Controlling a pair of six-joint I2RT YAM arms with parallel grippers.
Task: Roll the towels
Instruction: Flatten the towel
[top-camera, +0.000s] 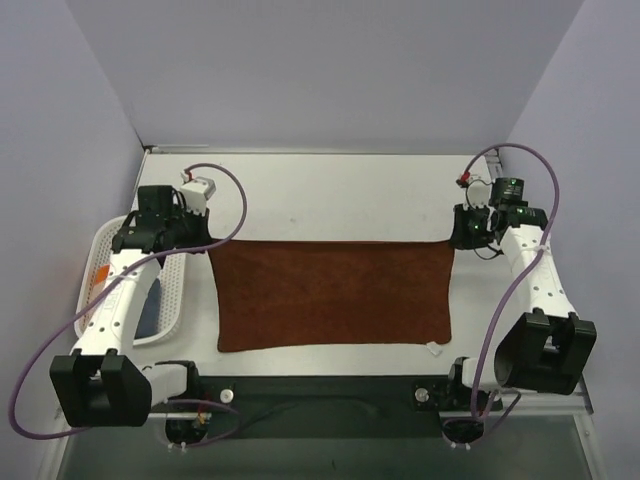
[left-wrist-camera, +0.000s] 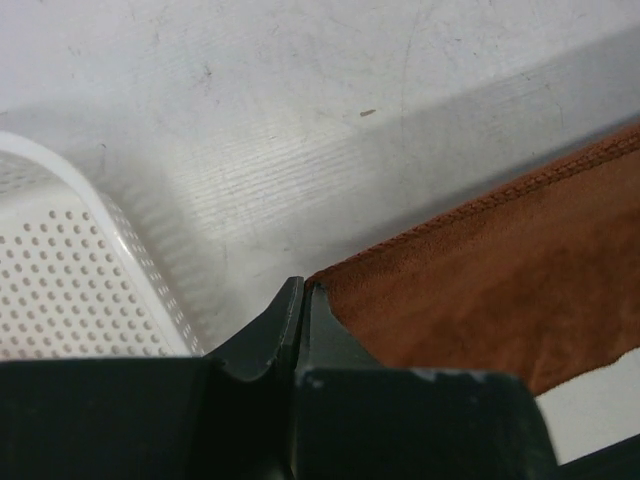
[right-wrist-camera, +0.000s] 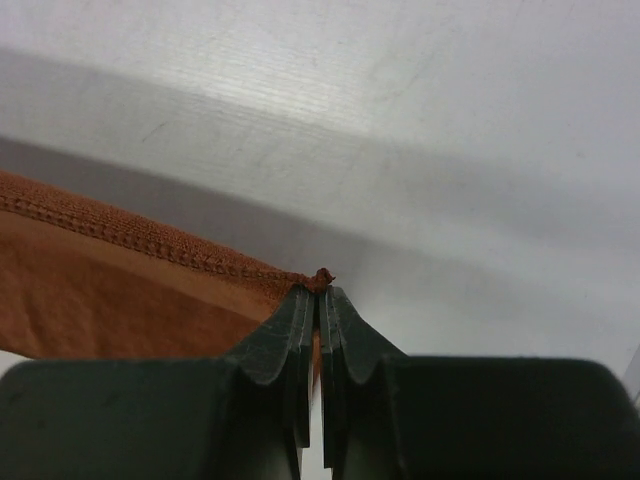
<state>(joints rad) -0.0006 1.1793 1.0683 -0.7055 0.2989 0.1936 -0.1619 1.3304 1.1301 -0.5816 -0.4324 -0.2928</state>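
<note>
A rust-brown towel (top-camera: 330, 295) is held up by its far corners over the middle of the table, with a small white tag (top-camera: 433, 349) at its near right corner. My left gripper (top-camera: 207, 245) is shut on the towel's far left corner; in the left wrist view the gripper (left-wrist-camera: 304, 287) pinches the tip of the brown cloth (left-wrist-camera: 500, 280). My right gripper (top-camera: 456, 240) is shut on the far right corner, and the right wrist view shows the gripper (right-wrist-camera: 320, 287) with the stitched hem (right-wrist-camera: 130, 235) running into its tips. A slate-blue towel (top-camera: 150, 312) shows inside the basket.
A white perforated plastic basket (top-camera: 172, 290) stands at the left edge of the table under my left arm; its wall (left-wrist-camera: 70, 280) is close to the left jaws. Grey walls close in the table at the back and sides.
</note>
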